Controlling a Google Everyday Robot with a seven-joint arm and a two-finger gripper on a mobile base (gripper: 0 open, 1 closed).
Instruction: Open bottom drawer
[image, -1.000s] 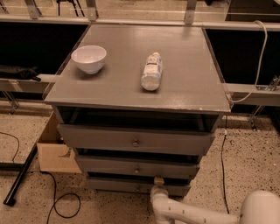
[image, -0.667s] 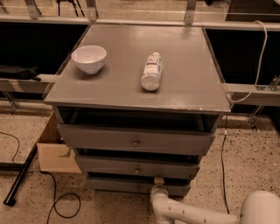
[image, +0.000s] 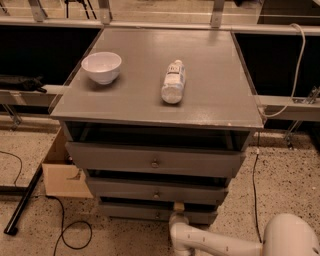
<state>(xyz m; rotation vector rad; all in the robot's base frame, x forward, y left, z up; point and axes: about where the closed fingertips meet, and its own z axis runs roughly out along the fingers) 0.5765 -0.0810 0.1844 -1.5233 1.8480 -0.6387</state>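
Observation:
The bottom drawer (image: 135, 212) is the lowest, shortest grey front of the cabinet, with a small round metal knob (image: 157, 216) at its centre. My gripper (image: 178, 206) is at the drawer's top edge, just right of the knob, pointing into the cabinet from the front. The white arm (image: 210, 242) reaches in from the lower right and hides part of the drawer front. The middle drawer (image: 156, 192) and the wider top drawer (image: 155, 160) sit above it, each standing a little forward of the frame.
A white bowl (image: 101, 67) and a plastic bottle lying on its side (image: 173, 81) rest on the grey cabinet top (image: 215, 95). A cardboard box (image: 62, 175) stands left of the cabinet. Black cables (image: 65, 235) and a black bar (image: 22, 205) lie on the speckled floor.

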